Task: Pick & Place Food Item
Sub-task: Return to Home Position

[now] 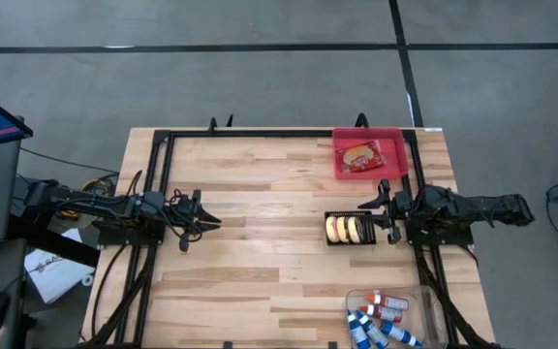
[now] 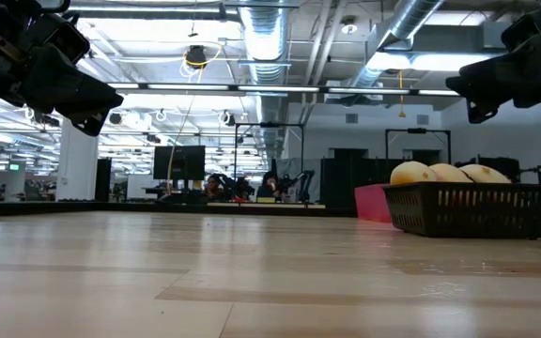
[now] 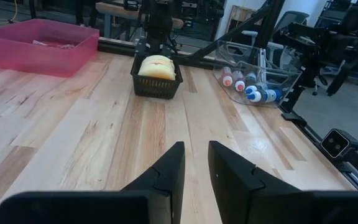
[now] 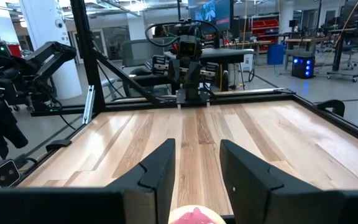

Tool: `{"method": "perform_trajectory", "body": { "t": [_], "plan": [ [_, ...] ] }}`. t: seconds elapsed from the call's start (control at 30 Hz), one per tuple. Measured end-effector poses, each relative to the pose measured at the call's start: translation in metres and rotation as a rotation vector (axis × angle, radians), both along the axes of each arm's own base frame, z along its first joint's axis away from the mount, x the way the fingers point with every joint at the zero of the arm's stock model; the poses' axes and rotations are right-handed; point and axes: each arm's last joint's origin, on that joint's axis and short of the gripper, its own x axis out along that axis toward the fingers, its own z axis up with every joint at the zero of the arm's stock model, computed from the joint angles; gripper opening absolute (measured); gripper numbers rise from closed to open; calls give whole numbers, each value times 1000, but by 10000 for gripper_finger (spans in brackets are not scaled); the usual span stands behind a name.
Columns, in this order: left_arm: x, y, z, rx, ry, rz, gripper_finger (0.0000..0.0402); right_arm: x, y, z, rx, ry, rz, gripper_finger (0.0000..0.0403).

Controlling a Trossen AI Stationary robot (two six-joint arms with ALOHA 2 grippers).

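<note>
A black mesh basket [image 1: 350,229] stands at the table's right of centre with three round yellowish food pieces [image 1: 347,229] standing in it side by side. The low view shows their tops [image 2: 449,174] above the basket's rim. A red tray [image 1: 395,145] at the far right corner holds a packaged food item [image 1: 360,155]. My right gripper [image 1: 368,213] hovers level above the basket's right end, open, with nothing between its fingers [image 4: 197,152]. My left gripper [image 1: 211,221] hangs level above the table's left part, narrowly open and empty [image 3: 196,155].
A clear bin [image 1: 432,315] with several small red- and blue-capped bottles [image 1: 381,318] stands at the near right corner. A black frame [image 1: 260,134] runs along the table's far and side edges. Bare wood [image 1: 269,233] lies between the two grippers.
</note>
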Motion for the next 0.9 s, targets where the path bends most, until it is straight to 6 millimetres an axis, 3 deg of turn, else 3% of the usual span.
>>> {"method": "perform_trajectory", "body": {
  "t": [0.37, 0.57, 0.9],
  "plan": [
    [0, 0, 0, 3, 1, 0, 68, 0, 0, 0, 0, 1, 0, 120],
    [-3, 2, 1, 303, -33, 17, 68, 0, 0, 0, 0, 1, 0, 120],
    [-12, 6, 15, 303, -175, 78, 68, 0, 0, 0, 0, 2, 0, 120]
  ]
}}
